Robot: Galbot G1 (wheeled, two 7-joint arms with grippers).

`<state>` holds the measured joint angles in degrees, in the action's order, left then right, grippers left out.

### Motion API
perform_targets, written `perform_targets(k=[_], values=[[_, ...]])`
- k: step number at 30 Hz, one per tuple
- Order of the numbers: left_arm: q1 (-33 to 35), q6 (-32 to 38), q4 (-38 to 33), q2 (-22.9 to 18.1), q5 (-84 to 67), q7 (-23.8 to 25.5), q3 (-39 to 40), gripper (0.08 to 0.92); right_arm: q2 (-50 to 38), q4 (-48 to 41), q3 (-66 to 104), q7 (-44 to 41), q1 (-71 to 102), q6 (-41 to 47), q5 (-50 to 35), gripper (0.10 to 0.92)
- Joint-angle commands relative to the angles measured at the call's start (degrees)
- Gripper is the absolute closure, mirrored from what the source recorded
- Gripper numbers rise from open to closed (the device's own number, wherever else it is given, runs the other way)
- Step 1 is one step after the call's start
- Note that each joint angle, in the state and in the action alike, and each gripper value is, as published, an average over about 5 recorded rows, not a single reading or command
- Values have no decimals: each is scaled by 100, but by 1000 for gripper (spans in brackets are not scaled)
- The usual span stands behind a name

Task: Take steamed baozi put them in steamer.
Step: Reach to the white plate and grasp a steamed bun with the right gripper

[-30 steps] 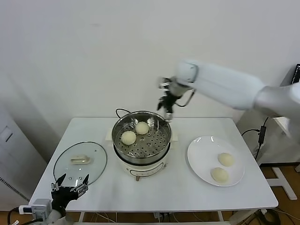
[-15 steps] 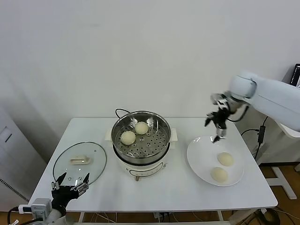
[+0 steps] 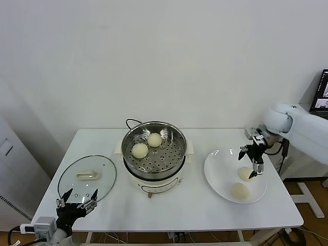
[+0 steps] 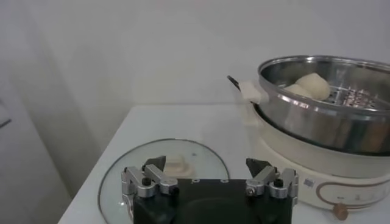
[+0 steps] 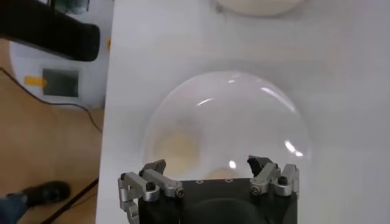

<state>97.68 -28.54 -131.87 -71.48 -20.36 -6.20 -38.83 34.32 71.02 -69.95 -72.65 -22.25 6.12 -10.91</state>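
Here we see our right gripper (image 3: 251,163), fingers spread, partly hiding one baozi (image 3: 245,174) on the plate (image 3: 218,174); left gripper (image 3: 77,201) parked, spread too.

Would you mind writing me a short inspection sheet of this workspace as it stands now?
Surface: white table.
Job's things: two steamed baozi in the steamer; two baozi on the white plate.
Clutter: glass lid flat on the table, left of the steamer.
Grippers: right gripper open above the plate's baozi, holding nothing; left gripper open, idle at the table's near left corner.
Cables: black cord behind the steamer.
Surroundings: white wall; a shoe on the wooden floor.
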Motion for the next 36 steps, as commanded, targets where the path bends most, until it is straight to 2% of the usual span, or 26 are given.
perform_targets(k=[1,24,31,36], values=[[1,-3,-3,2,-2,0,4,177,-191,36,510,5,865,-107,286,203],[-11,-21,-5,-17,9,-2,5,177,382,-550,1578,307,2035,-339,1228,211],[-18,-36,-5,-9,15,-3,5,177,467,-638,1823,330,2289,-324,1410,314],[-30,-47,-5,-5,20,-4,8,177,496,-655,1860,293,2296,-307,1413,429]])
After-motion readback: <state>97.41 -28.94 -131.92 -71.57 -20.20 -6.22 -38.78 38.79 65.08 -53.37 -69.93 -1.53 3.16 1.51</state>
